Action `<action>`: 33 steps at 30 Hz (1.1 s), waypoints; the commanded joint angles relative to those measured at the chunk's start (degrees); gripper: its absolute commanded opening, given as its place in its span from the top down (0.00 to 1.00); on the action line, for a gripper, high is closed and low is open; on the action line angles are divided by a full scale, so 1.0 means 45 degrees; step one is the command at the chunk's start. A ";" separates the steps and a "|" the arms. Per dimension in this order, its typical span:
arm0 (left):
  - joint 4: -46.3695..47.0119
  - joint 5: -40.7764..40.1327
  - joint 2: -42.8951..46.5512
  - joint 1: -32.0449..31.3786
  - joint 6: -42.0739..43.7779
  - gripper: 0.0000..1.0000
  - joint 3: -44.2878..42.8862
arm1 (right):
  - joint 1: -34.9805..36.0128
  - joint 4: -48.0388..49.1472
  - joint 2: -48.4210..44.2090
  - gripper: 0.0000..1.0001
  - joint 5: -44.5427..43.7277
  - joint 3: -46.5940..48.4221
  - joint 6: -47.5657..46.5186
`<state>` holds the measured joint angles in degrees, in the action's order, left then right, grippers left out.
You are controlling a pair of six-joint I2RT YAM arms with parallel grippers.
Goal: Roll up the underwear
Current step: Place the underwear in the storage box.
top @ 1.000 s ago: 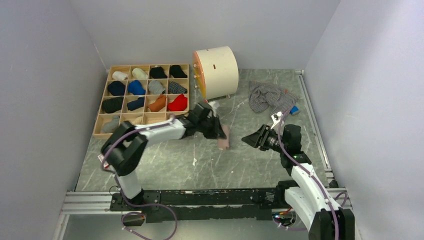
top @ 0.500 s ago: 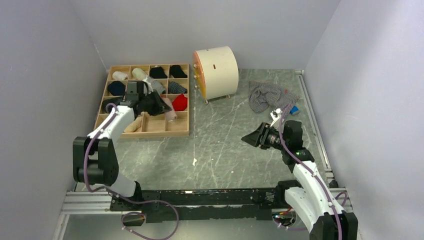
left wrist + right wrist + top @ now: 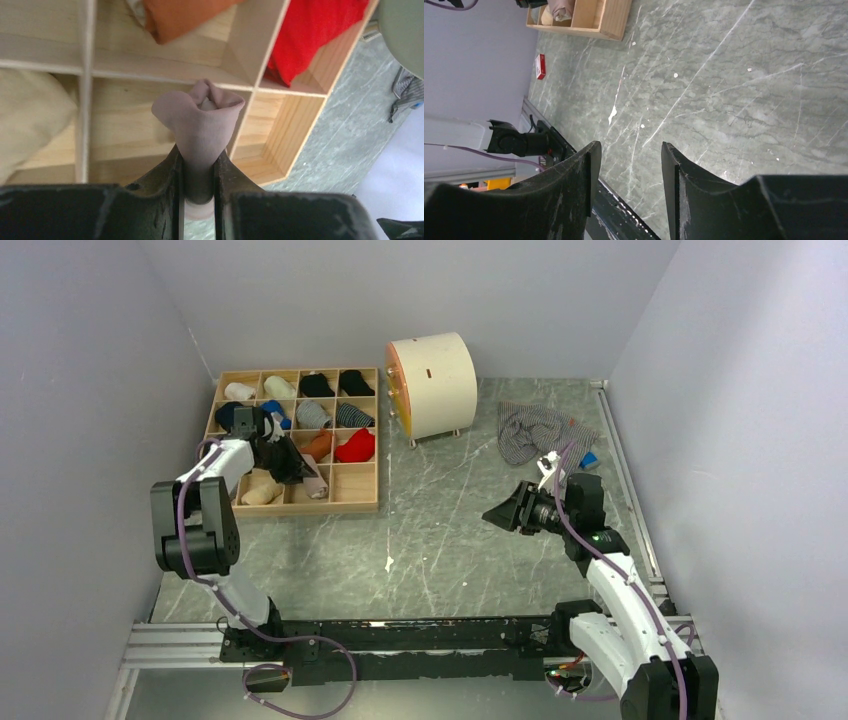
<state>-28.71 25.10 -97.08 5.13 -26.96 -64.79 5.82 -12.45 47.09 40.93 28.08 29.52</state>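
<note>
Squarely pinched between left gripper [image 3: 198, 156] jaws: rolled pink underwear [image 3: 200, 117].

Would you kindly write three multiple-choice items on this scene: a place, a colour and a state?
1. Where is the grey striped cloth garment? A in the wooden tray; B on the grey-green marbled table; C in an end effector.
2. What colour is the rolled cloth garment in the left end effector? A red; B blue; C pale pink-beige.
3. The right end effector is: A open, empty; B shut on cloth; C shut on a block.
B, crumpled near the far right edge; C, clear in the wrist view; A, only table shows between its fingers.
</note>
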 commanded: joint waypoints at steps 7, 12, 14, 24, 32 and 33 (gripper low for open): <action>0.0363 -0.0394 -0.0702 0.0287 -0.0624 0.95 0.0626 | 0.0102 0.0156 0.0229 0.48 -0.0225 0.0720 -0.0070; 0.1262 0.0247 -0.0790 0.0232 -0.2154 0.95 0.1419 | 0.0150 0.0169 0.0411 0.48 -0.0375 0.0855 -0.0084; 0.1176 0.0150 -0.0927 0.0203 -0.2339 0.95 0.1367 | 0.0165 0.0192 0.0414 0.48 -0.0417 0.0889 -0.0048; -0.0403 -0.1073 -0.1396 0.0129 -0.2234 0.53 0.0201 | 0.0256 -0.0431 0.0678 0.47 -0.1290 0.1795 -0.0622; -0.1468 -0.1458 -0.0479 0.0131 -0.2116 0.33 -0.0578 | 0.0250 -0.0890 0.1213 0.47 -0.2415 0.3256 -0.1182; -0.1515 -0.1421 -0.0346 0.0131 -0.2100 0.30 -0.0654 | 0.0256 -0.0965 0.1298 0.46 -0.2850 0.3461 -0.1212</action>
<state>-31.59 21.30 -102.32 5.34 -36.86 -65.28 6.85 -16.29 52.10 33.98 39.03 26.30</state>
